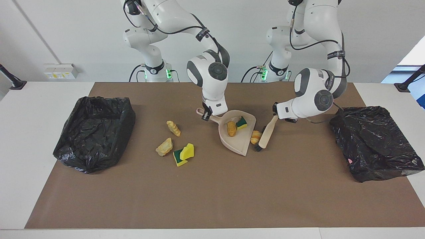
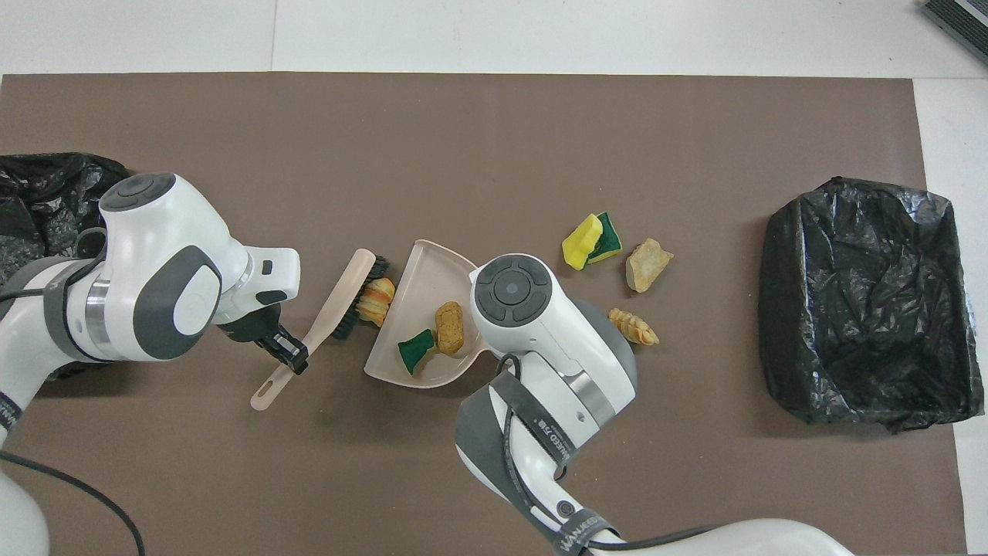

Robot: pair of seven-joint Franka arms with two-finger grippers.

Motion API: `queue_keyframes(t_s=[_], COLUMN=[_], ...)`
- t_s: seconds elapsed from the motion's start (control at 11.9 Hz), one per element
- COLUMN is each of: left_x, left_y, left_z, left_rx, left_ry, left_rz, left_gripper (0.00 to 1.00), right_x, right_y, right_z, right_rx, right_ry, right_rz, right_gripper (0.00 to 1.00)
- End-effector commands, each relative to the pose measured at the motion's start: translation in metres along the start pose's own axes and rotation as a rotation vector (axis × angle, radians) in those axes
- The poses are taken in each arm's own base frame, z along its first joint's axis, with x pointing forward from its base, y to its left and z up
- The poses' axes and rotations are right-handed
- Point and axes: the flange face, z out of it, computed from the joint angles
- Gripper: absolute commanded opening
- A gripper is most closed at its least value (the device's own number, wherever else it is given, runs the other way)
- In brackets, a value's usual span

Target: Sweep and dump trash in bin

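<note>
Order of report follows the facing view from one side to the other.

A black bag-lined bin stands at the right arm's end of the table, on the brown mat.

Three pieces of trash lie loose on the mat between that bin and the dustpan: a ridged bread-like piece, a tan chunk farther from the robots, and a yellow-and-green sponge just beside the chunk.

The right gripper is clenched on the handle of the beige dustpan, which rests on the mat. Inside the pan lie an orange-brown bread chunk and a green-and-yellow sponge bit, close together near the handle end.

An orange striped bread piece sits at the pan's open lip, touching it, with the brush bristles against it.

The left gripper grasps the beige hand brush by its handle. The brush slants down, bristle end on the mat, just beside the pan's mouth.

A second black bag lies at the left arm's end of the table.
</note>
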Motion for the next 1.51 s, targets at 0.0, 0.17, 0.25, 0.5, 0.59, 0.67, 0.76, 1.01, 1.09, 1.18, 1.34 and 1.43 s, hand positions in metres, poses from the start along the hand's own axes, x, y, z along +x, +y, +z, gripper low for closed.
queue_keyframes(t_s=[0.0,0.17,0.25,0.5,0.59,0.67,0.76,1.01,1.09,1.18,1.34,1.43], left_x=[-0.006,-0.007,-0.010,-0.025,-0.036,-0.052,-0.066,-0.090,-0.097,-0.100,-0.098,-0.095], left_y=[0.034,0.046,0.051,0.066,0.071,0.075,0.083,0.129,0.147,0.169,0.202,0.213], left_z=[0.002,-0.012,-0.021,-0.044,-0.053,-0.066,-0.076,-0.072,-0.059,-0.044,-0.023,-0.010], left_rx=[-0.069,-0.131,-0.142,-0.162,-0.149,-0.122,-0.070,0.026,0.072,0.113,0.170,0.190], left_ry=[0.031,0.078,0.098,0.118,0.112,0.131,0.126,0.109,0.106,0.115,0.139,0.129], left_rz=[-0.087,-0.193,-0.233,-0.303,-0.316,-0.338,-0.369,-0.463,-0.484,-0.514,-0.606,-0.624], left_gripper=[0.00,0.00,0.00,0.00,0.00,0.00,0.00,0.00,0.00,0.00,0.00,0.00], right_x=[-0.002,-0.001,-0.001,-0.001,-0.002,-0.007,-0.013,-0.046,-0.060,-0.076,-0.093,-0.102], right_y=[0.001,0.000,0.001,0.002,0.003,0.006,0.008,0.027,0.036,0.045,0.052,0.055], right_z=[-0.005,-0.005,-0.006,-0.008,-0.010,-0.016,-0.023,-0.061,-0.076,-0.088,-0.105,-0.114], right_rx=[-0.003,-0.004,-0.004,-0.006,-0.006,-0.010,-0.012,-0.013,-0.022,-0.021,-0.028,-0.036], right_ry=[-0.010,-0.009,-0.007,-0.005,-0.002,0.005,0.005,0.034,0.056,0.058,0.065,0.077], right_rz=[0.027,0.026,0.027,0.028,0.030,0.035,0.044,0.102,0.130,0.154,0.167,0.181], right_gripper=[0.00,0.00,0.00,0.00,0.00,0.00,0.00,0.00,0.00,0.00,0.00,0.00])
